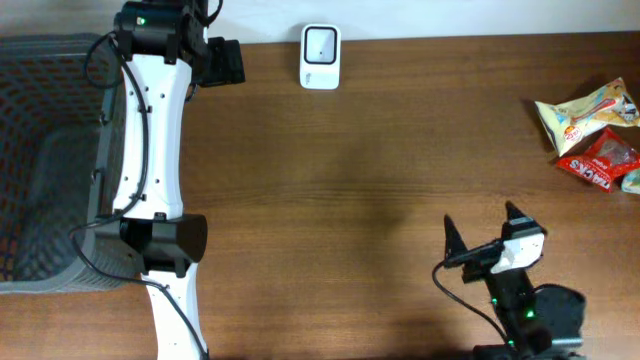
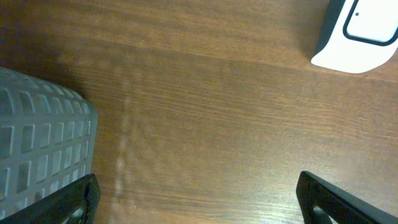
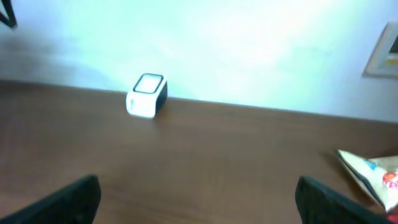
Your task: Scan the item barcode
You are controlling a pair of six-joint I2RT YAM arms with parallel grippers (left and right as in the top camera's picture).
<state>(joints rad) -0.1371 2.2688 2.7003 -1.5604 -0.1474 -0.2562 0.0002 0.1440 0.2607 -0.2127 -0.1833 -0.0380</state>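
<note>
Far left, a grey basket (image 1: 45, 170) runs off the frame edge. The left tool (image 2: 199, 208) hangs spread over the bare desk (image 1: 340, 170), only its fingertips showing in the wrist view. The white scanner (image 1: 321, 57) stands at the back edge. The right tool (image 1: 480, 218) gapes wide at the front. Far right lie the snack packets (image 1: 590, 125), well apart from both tools. One is cut off, and their print is too small to read.

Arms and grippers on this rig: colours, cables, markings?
White links and black joint housings on the left arm, with a loose black cable and a green light. The left gripper has black fingers. The right arm is black, green-lit; the right gripper has a white body, pointed black fingers.
</note>
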